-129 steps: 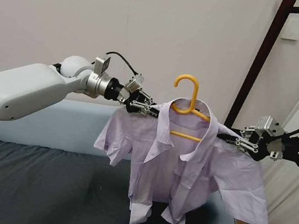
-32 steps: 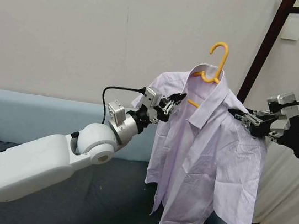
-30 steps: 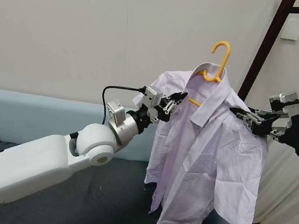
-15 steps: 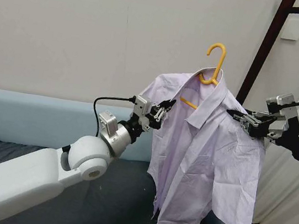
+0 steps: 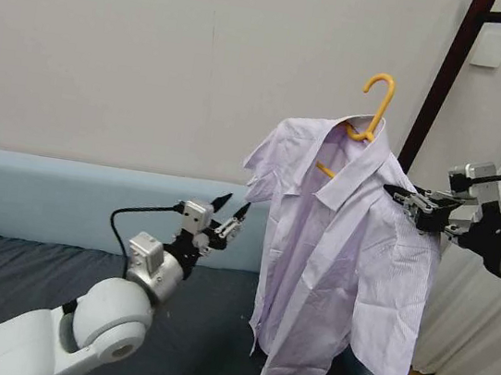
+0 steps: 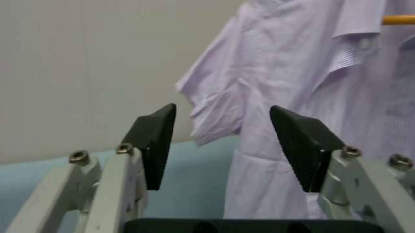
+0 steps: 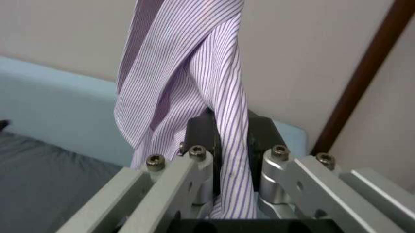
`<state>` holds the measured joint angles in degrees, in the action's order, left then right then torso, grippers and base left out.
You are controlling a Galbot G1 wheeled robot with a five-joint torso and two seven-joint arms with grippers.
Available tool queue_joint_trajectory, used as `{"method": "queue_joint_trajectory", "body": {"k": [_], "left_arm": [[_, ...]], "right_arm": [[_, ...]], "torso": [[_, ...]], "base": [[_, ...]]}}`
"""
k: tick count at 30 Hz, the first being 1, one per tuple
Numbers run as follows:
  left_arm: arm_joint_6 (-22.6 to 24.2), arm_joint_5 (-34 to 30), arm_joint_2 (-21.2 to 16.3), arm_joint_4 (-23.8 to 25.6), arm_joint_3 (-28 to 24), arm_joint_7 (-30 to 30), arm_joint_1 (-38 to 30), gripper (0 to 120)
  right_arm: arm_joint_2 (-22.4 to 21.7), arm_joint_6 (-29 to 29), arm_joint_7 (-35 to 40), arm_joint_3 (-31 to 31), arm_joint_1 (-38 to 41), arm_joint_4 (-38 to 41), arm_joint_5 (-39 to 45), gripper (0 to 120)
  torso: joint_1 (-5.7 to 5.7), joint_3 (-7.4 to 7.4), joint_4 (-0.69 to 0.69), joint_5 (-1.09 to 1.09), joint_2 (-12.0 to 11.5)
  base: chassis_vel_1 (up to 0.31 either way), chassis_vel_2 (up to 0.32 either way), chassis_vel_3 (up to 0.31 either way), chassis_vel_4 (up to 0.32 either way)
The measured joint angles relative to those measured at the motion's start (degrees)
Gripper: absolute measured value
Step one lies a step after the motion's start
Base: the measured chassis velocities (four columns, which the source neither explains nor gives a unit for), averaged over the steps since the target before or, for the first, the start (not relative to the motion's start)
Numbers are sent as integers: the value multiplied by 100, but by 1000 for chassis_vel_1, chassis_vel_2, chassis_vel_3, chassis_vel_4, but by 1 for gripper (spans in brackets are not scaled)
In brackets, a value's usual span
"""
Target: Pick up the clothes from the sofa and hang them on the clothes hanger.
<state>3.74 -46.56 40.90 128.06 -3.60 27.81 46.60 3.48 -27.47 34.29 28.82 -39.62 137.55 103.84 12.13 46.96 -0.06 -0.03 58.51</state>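
One lilac pinstriped shirt [image 5: 343, 257] hangs in the air on a yellow hanger [image 5: 376, 107], well above the sofa [image 5: 35, 190], its collar draped round the hanger's neck and its hem dangling in front of the sofa's far end. At the shirt's shoulder on the robot's right sits the right claw [image 5: 395, 195], clenched on a fold of the fabric; in its wrist view the striped cloth runs down between the closed pads [image 7: 198, 130]. Below and to the left of the shirt's loose sleeve [image 5: 269, 157] is the left claw [image 5: 232, 206], apart from the cloth, its two dark fingers [image 6: 155, 141] spread wide and grasping nothing; its wrist view looks through the gap at the sleeve beyond. Behind the shirt rises a plain pale wall [image 5: 110, 56]. Just to the shirt's right a dark wooden pole [image 5: 443, 79] slants upward, with a pale curtain [image 5: 486, 370] hanging beyond it. Under the shirt lies the sofa's dark grey seat cushion [image 5: 11, 294].
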Motion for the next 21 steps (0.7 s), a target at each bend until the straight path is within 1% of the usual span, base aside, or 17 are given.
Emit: {"method": "queue_joint_trajectory", "body": {"k": [1, 2, 3, 4, 5, 8, 9, 11, 13, 14, 16, 19, 20, 21], "left_arm": [[-56, 110, 54, 90, 275, 19, 400, 69], [-77, 148, 75, 114, 347, 15, 511, 70], [-177, 333, 173, 195, 621, 3, 930, 77], [-277, 519, 253, 247, 756, -48, 1209, 84], [-277, 519, 253, 247, 756, -48, 1209, 84], [-423, 939, 477, 337, 977, -134, 1838, 97], [-437, 1079, 550, 344, 1018, -149, 1996, 98], [-417, 1191, 596, 344, 1039, -146, 2091, 99], [15, 1788, 761, 343, 1101, 87, 2384, 100], [162, 1950, 836, 352, 1125, 187, 2503, 100], [245, 2037, 910, 394, 1151, 225, 2619, 100], [285, 2233, 1120, 445, 1227, 233, 2851, 100], [285, 2233, 1120, 445, 1227, 233, 2851, 100], [279, 2269, 1172, 445, 1236, 225, 2893, 100]], "right_arm": [[82, -112, 279, 57, 18, 0, 149, 8], [109, -145, 359, 68, 30, -3, 186, 8], [200, -271, 696, 85, 103, -30, 304, 8], [263, -379, 998, 86, 176, -67, 387, 8], [263, -379, 998, 86, 176, -67, 387, 8], [358, -541, 1565, 86, 309, -159, 519, 8], [378, -569, 1690, 85, 349, -192, 535, 8], [390, -583, 1754, 64, 389, -218, 539, 8], [448, -711, 1998, -119, 597, -353, 481, 8], [468, -795, 2020, -180, 621, -432, 373, 8], [496, -883, 2021, -233, 624, -542, 219, 8], [621, -1044, 1912, -364, 596, -1047, -261, 8], [621, -1044, 1912, -364, 596, -1047, -261, 8], [674, -1061, 1796, -407, 562, -1238, -498, 8]], "torso": [[0, 0, 1, 1, 0], [0, 0, 2, 0, 0], [0, 0, 1, 1, 0], [0, 0, 0, 1, 0], [0, 0, 0, 1, 0], [0, 0, -1, 2, 0], [0, 0, -1, 2, 0], [0, 0, -1, 2, 0], [0, 0, -1, 1, 0], [0, 0, -1, 1, 0], [0, 1, -1, 2, 0], [0, 0, 0, 2, 0], [0, 0, 0, 2, 0], [0, 0, -1, 2, 0]], "base": [[0, 0, 0, 0], [0, 0, 0, 0], [0, 0, 0, 0], [0, 0, 0, 0], [0, 0, 0, 0], [0, 0, 0, 0], [0, 0, 0, 0], [0, 0, 0, 0], [0, 0, 0, 0], [0, 0, 0, 0], [0, 0, 0, 0], [0, 0, 0, 0], [0, 0, 0, 0], [0, 0, 0, 0]]}}
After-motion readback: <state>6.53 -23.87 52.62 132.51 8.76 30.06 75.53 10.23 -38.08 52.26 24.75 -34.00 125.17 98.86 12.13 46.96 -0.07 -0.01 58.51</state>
